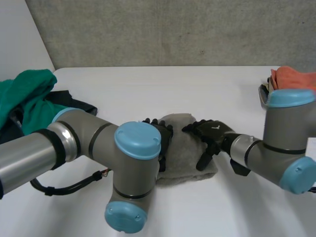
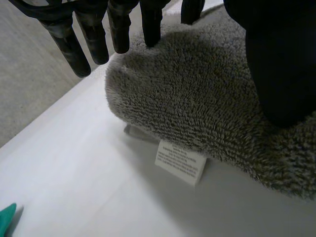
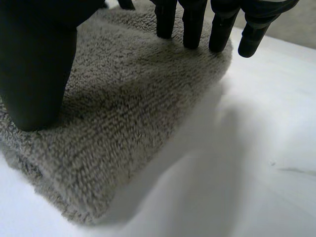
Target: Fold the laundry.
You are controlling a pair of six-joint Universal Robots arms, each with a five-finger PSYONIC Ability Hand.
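A folded grey towel point(image 1: 186, 148) lies in the middle of the white table point(image 1: 148, 89). My left hand point(image 1: 161, 134) rests at the towel's left edge, open, with straight fingers point(image 2: 96, 37) over the fold and the thumb on the pile. A white care label point(image 2: 180, 168) sticks out from under the towel point(image 2: 197, 103) beside that hand. My right hand point(image 1: 208, 136) is on the towel's right side, also open. Its fingers point(image 3: 193, 24) reach out straight over the towel point(image 3: 128, 113), and its thumb presses on the cloth.
A green garment point(image 1: 27, 96) lies heaped over a dark cloth point(image 1: 74, 103) at the table's left edge. An orange cloth point(image 1: 294, 76) sits on a stack of cloths at the far right. Bare table stretches behind the towel and in front of it.
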